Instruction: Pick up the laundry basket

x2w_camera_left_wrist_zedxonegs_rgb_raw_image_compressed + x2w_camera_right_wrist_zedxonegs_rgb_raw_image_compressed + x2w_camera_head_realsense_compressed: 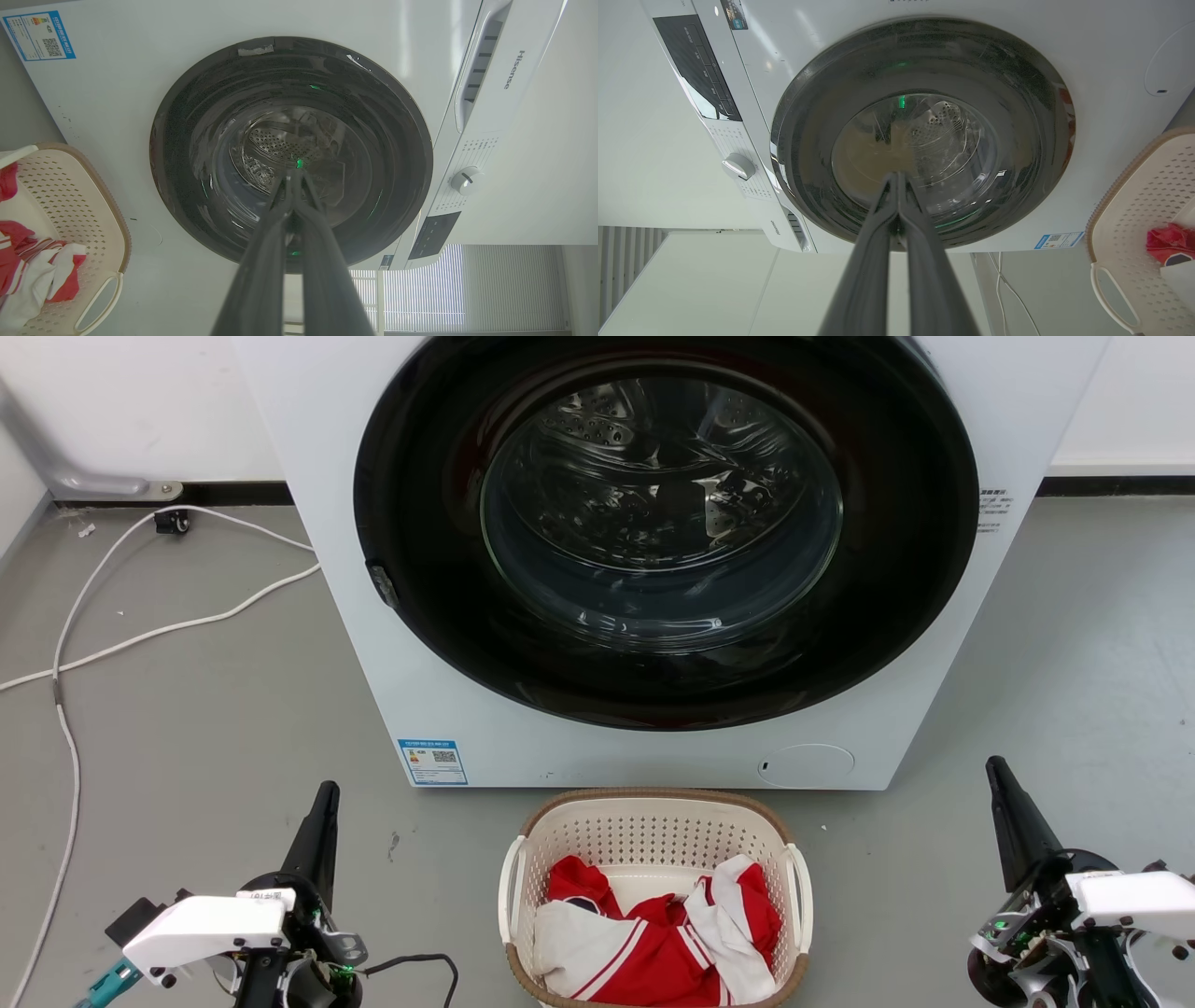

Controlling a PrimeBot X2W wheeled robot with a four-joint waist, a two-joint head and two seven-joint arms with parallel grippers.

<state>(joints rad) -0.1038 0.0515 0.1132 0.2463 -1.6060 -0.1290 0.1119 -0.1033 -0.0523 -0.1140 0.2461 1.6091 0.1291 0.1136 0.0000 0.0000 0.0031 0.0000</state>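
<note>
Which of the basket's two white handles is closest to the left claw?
The handle on the robot's left, facing the left gripper; the other handle lies across the basket.

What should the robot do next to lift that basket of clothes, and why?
Probably bring both arms inward toward the white side handles. The laundry basket sits on the floor between them, while the left end effector and right end effector stand shut, well out to either side, touching nothing.

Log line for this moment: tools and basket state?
left tool: shut, empty, left of laundry basket | right tool: shut, empty, right of it | laundry basket: on floor, clothes inside, not gripped
</note>
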